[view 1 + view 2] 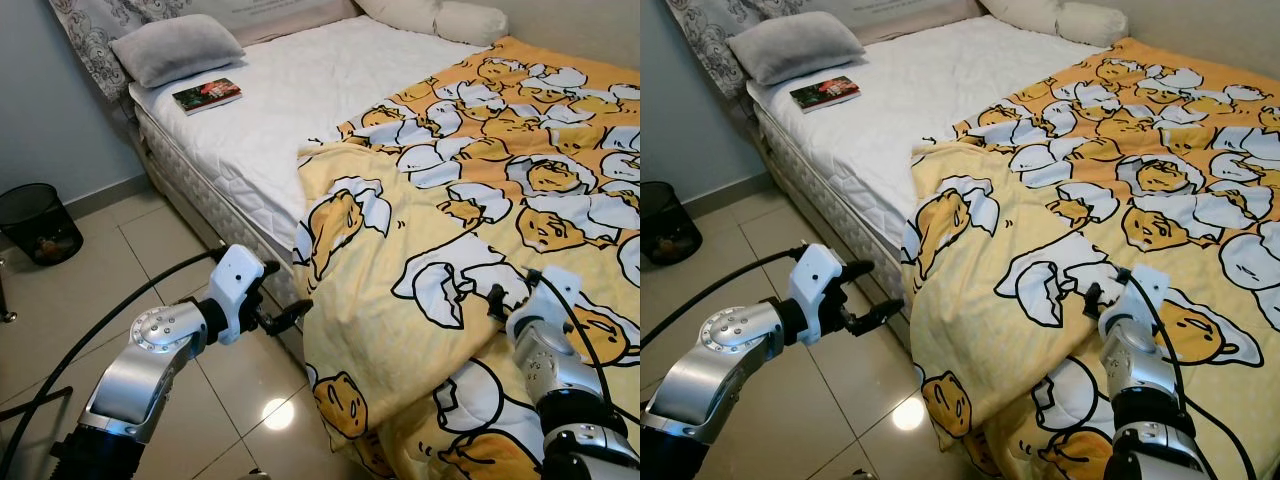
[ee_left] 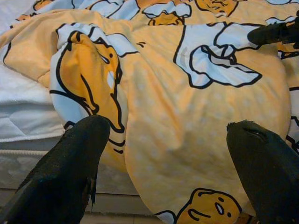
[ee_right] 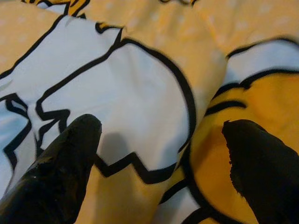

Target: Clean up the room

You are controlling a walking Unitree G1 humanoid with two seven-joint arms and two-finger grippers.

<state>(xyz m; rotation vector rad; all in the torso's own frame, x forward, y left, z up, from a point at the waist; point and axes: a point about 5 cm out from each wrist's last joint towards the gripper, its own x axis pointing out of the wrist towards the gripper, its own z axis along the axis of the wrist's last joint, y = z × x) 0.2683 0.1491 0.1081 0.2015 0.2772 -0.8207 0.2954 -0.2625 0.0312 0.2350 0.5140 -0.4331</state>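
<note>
A yellow blanket [image 1: 470, 200] printed with cartoon eggs covers the right part of the bed and hangs over its side toward the floor. My left gripper [image 1: 285, 291] is open beside the bed's edge, just left of the hanging blanket fold [image 2: 154, 116], with nothing between its fingers [image 2: 70, 172]. My right gripper [image 1: 510, 288] is open and sits low over the blanket's top surface, where its fingers [image 3: 60, 163] straddle a white and orange patch [image 3: 140, 98]. A book [image 1: 207, 95] lies on the bare white mattress [image 1: 290, 110] near a grey pillow [image 1: 175, 47].
A black mesh bin [image 1: 38, 222] stands on the tiled floor [image 1: 110, 280] by the wall at left. White pillows [image 1: 440, 15] lie at the head of the bed. A black cable [image 1: 90, 330] trails from my left arm.
</note>
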